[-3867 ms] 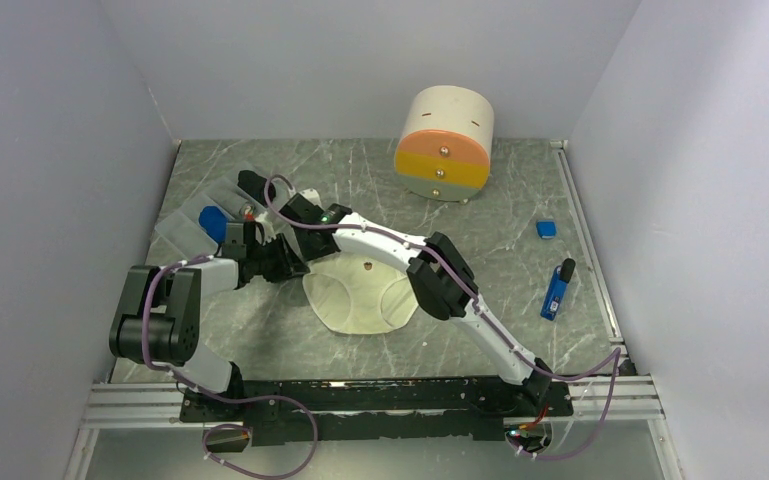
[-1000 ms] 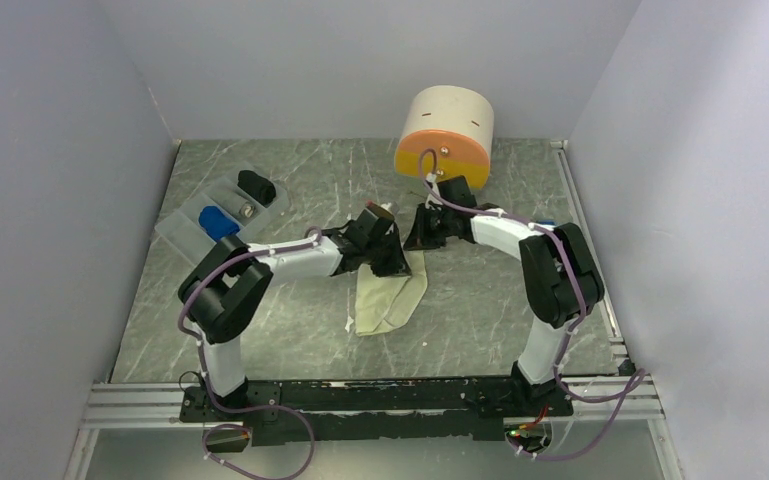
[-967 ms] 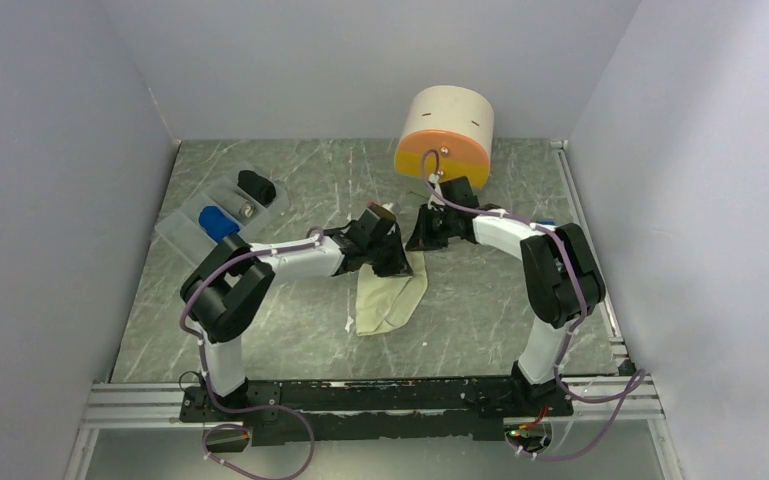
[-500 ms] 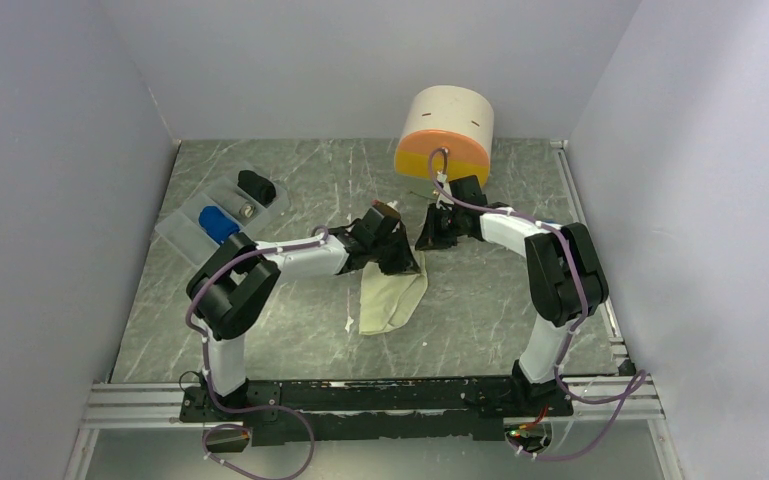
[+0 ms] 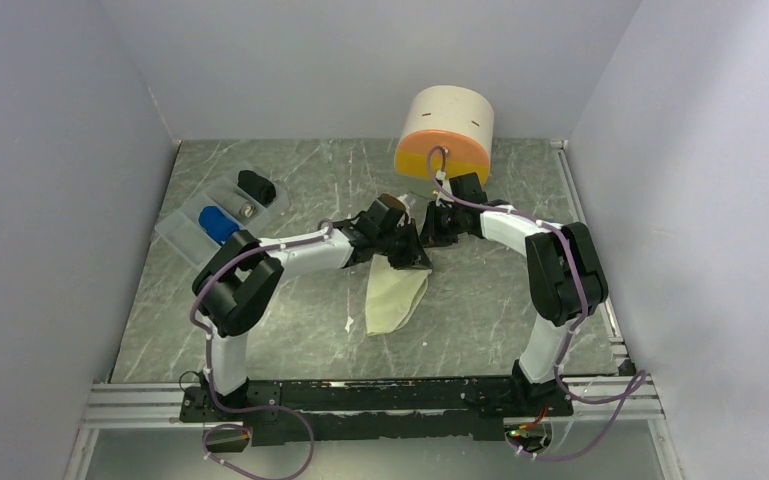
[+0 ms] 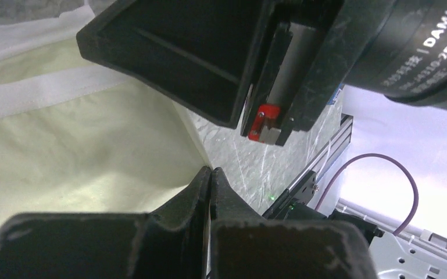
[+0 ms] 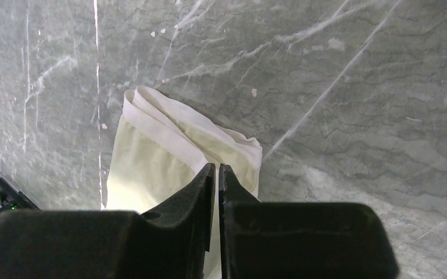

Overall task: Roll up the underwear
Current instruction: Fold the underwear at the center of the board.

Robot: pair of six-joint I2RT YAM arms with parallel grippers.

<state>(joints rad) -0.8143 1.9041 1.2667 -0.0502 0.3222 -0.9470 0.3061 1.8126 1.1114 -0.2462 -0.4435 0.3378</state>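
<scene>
The cream-yellow underwear (image 5: 394, 297) lies folded into a narrow strip at mid-table, its far end raised. My left gripper (image 5: 412, 260) is shut on that end's edge; in the left wrist view (image 6: 210, 172) the cloth (image 6: 75, 145) runs up to the fingertips. My right gripper (image 5: 429, 238) is right beside it and shut on the same end; in the right wrist view (image 7: 217, 168) the strip (image 7: 157, 151) with its white waistband trails away. The blue underwear (image 5: 217, 222) sits bundled in a clear tray (image 5: 182, 238) at the left.
A black rolled bundle (image 5: 256, 185) lies in the same tray. A cream drum with an orange and yellow face (image 5: 445, 130) lies on its side at the back, just behind my right wrist. The metal rail (image 5: 360, 398) runs along the near edge. Walls close in on both sides.
The cream underwear lay flat and open earlier; it is now a narrow strip. Over the last second both grippers shifted a little right, taking the strip's far end along.
</scene>
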